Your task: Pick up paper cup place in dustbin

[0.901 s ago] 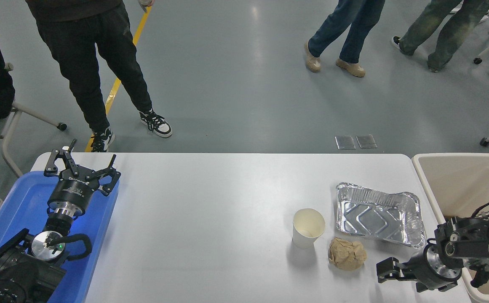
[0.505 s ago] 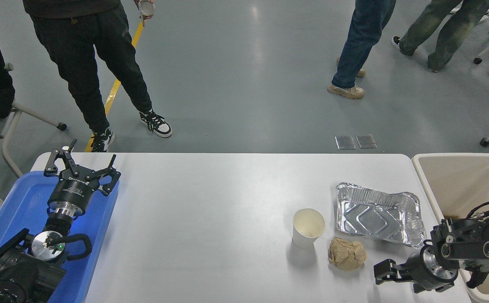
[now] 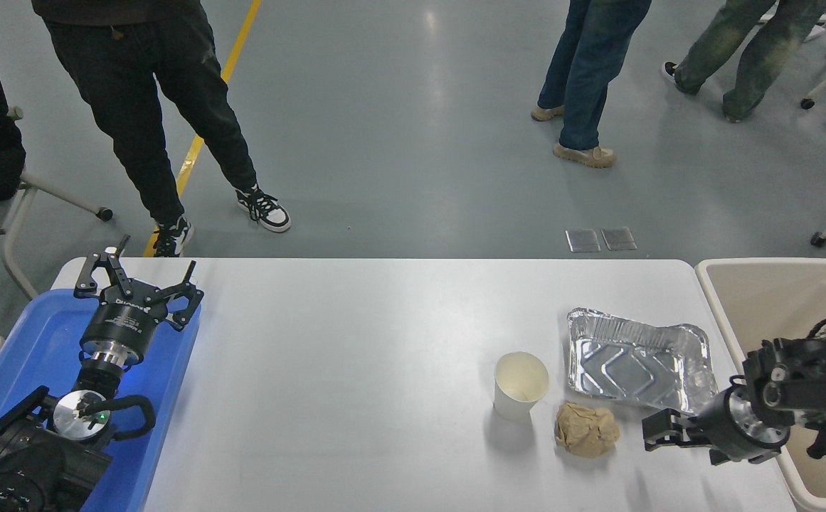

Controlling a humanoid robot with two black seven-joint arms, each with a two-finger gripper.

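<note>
The right gripper (image 3: pixel 658 432) has its jaws spread; it hangs low over the white table (image 3: pixel 356 370), just right of a crumpled brown paper ball (image 3: pixel 586 429). Left of that ball, the paper cup (image 3: pixel 520 385) stands upright, a foil tray (image 3: pixel 639 359) just beside it. Off the table's right end sits the dustbin (image 3: pixel 718 291). Parked over a blue tray (image 3: pixel 21 348), the left gripper (image 3: pixel 139 281) has its jaws spread.
</note>
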